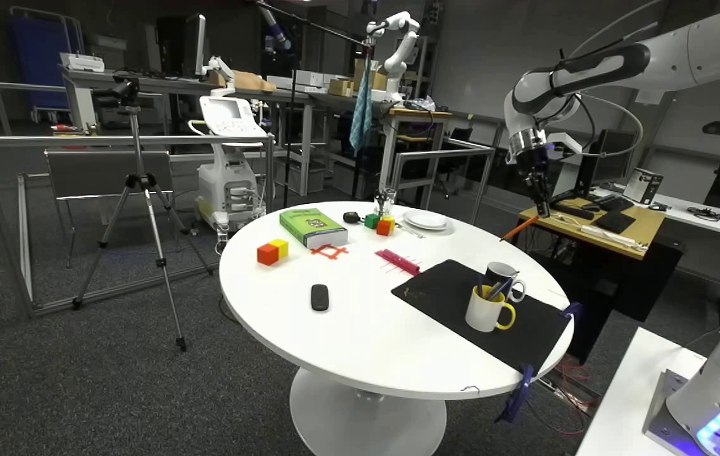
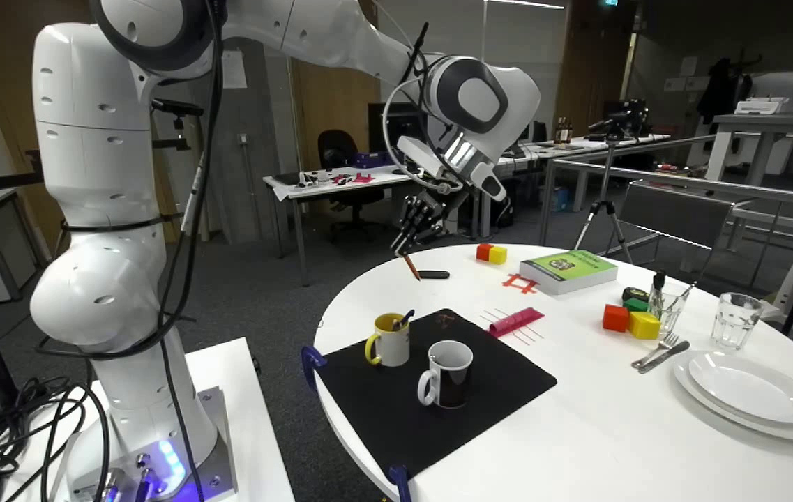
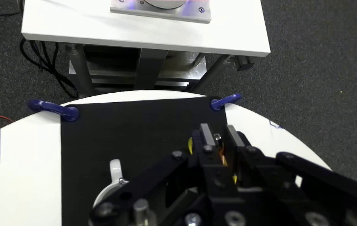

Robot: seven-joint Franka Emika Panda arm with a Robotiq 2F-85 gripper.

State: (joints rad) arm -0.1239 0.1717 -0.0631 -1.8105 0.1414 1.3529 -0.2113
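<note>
My gripper (image 1: pixel 542 213) is high above the round white table, its fingers closed around a slim orange pen (image 1: pixel 520 228), which slants down from the fingertips. In an exterior view, the orange pen (image 2: pixel 411 268) points down past the gripper (image 2: pixel 402 249). Between the gripper's fingers (image 3: pixel 207 135) in the wrist view, a bit of orange and a shiny round end show. Below, on a black mat (image 2: pixel 396 411), stand a white mug with yellow inside and handle (image 2: pixel 394 348), holding several pens, and a black-and-white mug (image 2: pixel 456 380). In the wrist view the fingers mostly hide the yellow mug.
Blue clamps (image 3: pixel 52 110) pin the mat at the table edge. Farther across are a green book (image 1: pixel 315 227), red and yellow blocks (image 1: pixel 271 252), a black case (image 1: pixel 320 297), a pink piece (image 2: pixel 516 321), white plates (image 2: pixel 752 390), a fork and knife, and a glass (image 2: pixel 736 321).
</note>
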